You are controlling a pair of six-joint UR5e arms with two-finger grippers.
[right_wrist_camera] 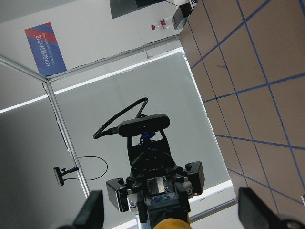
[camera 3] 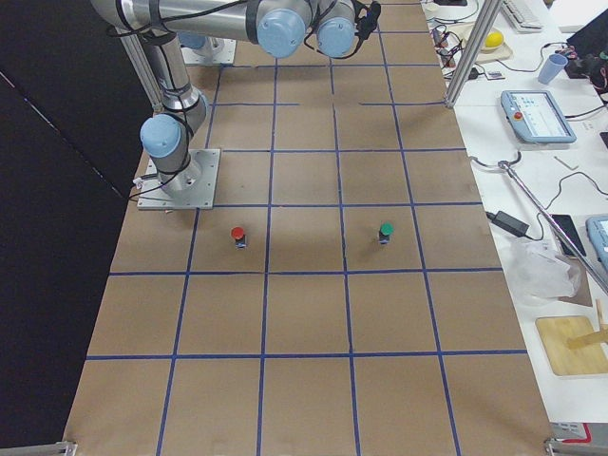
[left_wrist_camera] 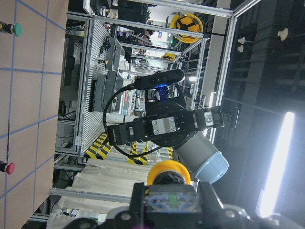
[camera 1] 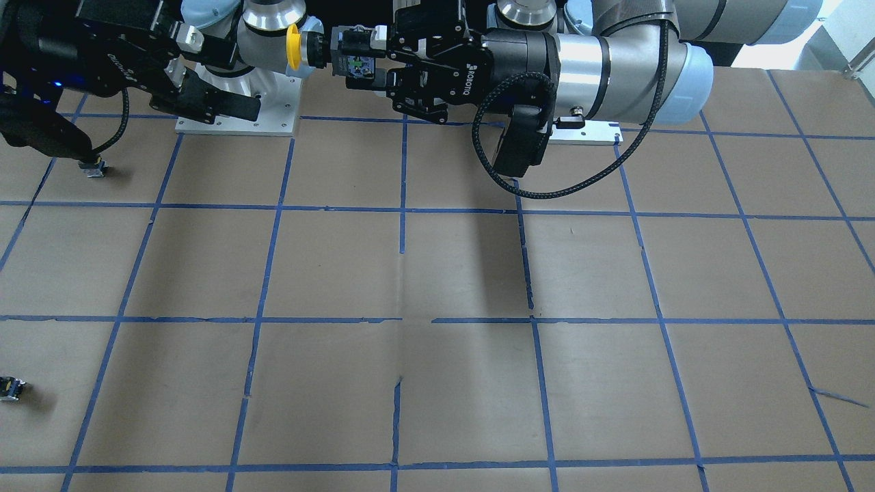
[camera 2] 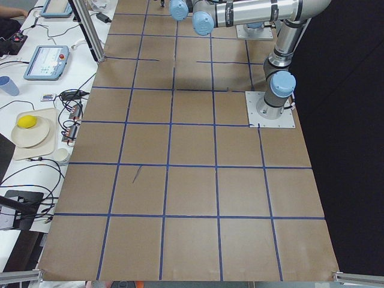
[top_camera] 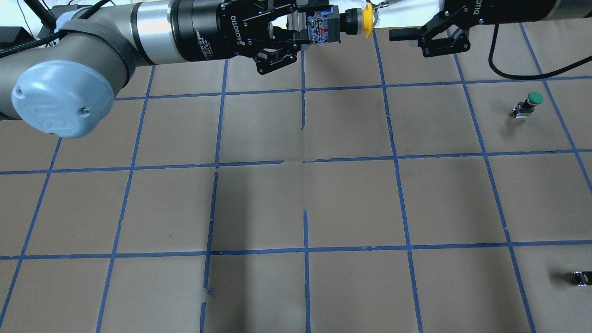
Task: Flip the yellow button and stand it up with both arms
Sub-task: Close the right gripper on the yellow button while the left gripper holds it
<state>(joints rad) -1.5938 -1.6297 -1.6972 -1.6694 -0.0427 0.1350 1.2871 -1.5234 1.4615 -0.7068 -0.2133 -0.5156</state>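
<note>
The yellow button [camera 1: 295, 48] is held in the air, lying sideways, its cap toward my right gripper. My left gripper [camera 1: 359, 63] is shut on its black-and-grey body [top_camera: 319, 33]; the cap [top_camera: 367, 21] sticks out past the fingers. My right gripper [camera 1: 246, 76] is wide open and empty, facing the cap just short of it. In the right wrist view its fingers [right_wrist_camera: 94, 212] stand far apart, with the cap [right_wrist_camera: 174, 224] low between them. The left wrist view shows the cap [left_wrist_camera: 169, 172] and the right gripper beyond it.
A green button [top_camera: 532, 101] stands on the brown gridded table [top_camera: 296, 203] at the right. A small black-and-yellow block [top_camera: 582, 277] lies near the right edge. A red button [camera 3: 237, 234] stands closer to the robot's base.
</note>
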